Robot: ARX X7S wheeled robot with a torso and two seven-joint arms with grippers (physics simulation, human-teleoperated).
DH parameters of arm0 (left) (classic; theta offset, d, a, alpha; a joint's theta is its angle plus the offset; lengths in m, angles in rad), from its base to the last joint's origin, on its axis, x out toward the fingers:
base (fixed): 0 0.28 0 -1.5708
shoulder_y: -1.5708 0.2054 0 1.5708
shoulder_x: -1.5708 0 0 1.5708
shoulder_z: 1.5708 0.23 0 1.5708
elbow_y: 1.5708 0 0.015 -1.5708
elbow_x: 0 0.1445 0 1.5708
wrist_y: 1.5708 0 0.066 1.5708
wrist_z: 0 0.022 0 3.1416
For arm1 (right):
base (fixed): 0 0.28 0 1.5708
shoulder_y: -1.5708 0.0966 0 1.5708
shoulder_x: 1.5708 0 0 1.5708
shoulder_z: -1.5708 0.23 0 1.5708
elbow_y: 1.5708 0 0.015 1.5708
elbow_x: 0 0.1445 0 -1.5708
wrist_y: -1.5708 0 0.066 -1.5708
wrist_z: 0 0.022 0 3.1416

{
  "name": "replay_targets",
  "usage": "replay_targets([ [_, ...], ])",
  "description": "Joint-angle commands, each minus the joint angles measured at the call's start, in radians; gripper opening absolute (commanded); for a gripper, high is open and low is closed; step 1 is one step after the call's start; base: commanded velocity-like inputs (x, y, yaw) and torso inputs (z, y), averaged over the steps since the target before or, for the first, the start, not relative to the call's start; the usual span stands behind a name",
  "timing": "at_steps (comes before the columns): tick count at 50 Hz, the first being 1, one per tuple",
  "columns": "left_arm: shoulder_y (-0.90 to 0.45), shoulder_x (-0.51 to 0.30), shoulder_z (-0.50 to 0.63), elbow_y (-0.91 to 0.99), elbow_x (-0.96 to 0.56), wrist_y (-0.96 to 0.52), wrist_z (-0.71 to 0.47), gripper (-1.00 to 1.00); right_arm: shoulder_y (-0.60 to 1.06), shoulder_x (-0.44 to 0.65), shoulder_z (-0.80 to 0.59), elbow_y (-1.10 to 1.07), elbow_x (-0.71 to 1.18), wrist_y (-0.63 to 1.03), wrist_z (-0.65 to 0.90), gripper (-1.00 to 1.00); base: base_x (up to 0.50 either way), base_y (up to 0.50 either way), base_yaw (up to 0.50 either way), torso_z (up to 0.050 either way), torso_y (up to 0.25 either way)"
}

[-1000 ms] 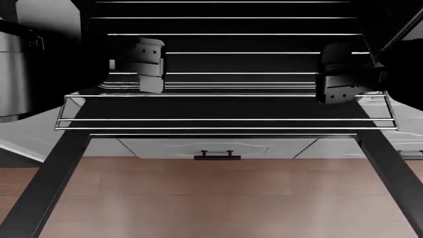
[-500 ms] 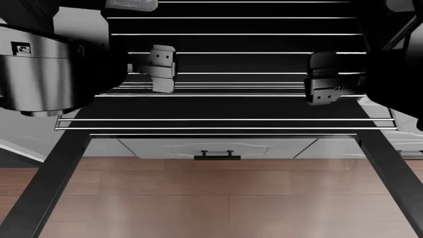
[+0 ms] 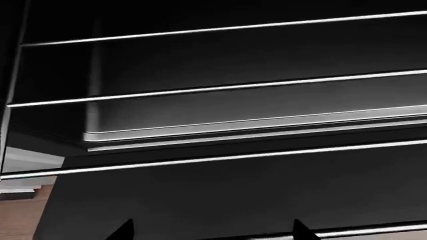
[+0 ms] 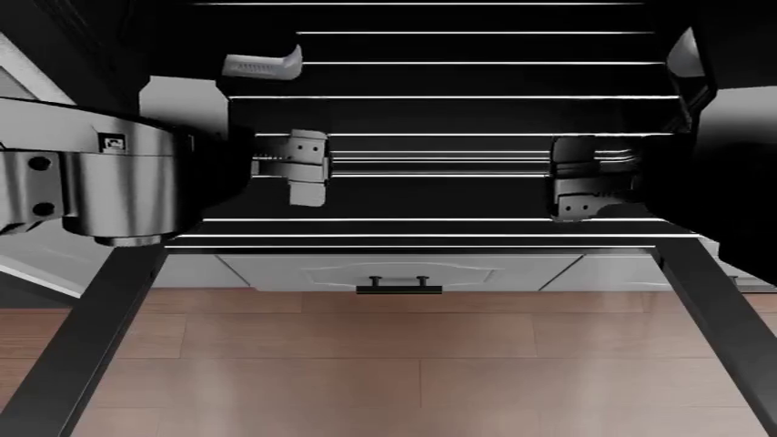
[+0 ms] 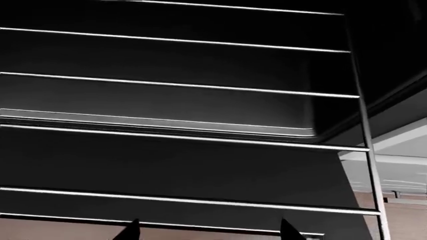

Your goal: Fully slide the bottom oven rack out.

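Wood floor under bottom oven rack (image 4: 438, 228), beneath both jaws

One oven rack (image 4: 486, 100), two grippers, one drawer handle (image 4: 398, 285).

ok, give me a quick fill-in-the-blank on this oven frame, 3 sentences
1. Both pincers, left and right, sit over the wire ____.
2. The floor below is brown ____.
3. The drawer under the rack has a ____ handle.

Missing: rack; wood; black
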Motion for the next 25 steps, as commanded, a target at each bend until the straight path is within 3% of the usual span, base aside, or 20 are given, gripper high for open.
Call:
replay_targets([
  [1, 0.062, -0.012, 0.005, 0.028, 0.011, 0.052, -0.024, 1.0, -0.051, 0.007, -0.01, -0.009, -0.035, -0.019, -0.021, 1.0, 0.0, 0.0, 0.0, 0.0, 0.0],
  [25, 0.184, -0.038, 0.047, 0.054, 0.044, 0.085, -0.005, 1.0, -0.173, 0.012, -0.038, -0.021, -0.116, -0.068, -0.071, 1.0, 0.0, 0.0, 0.0, 0.0, -0.005],
])
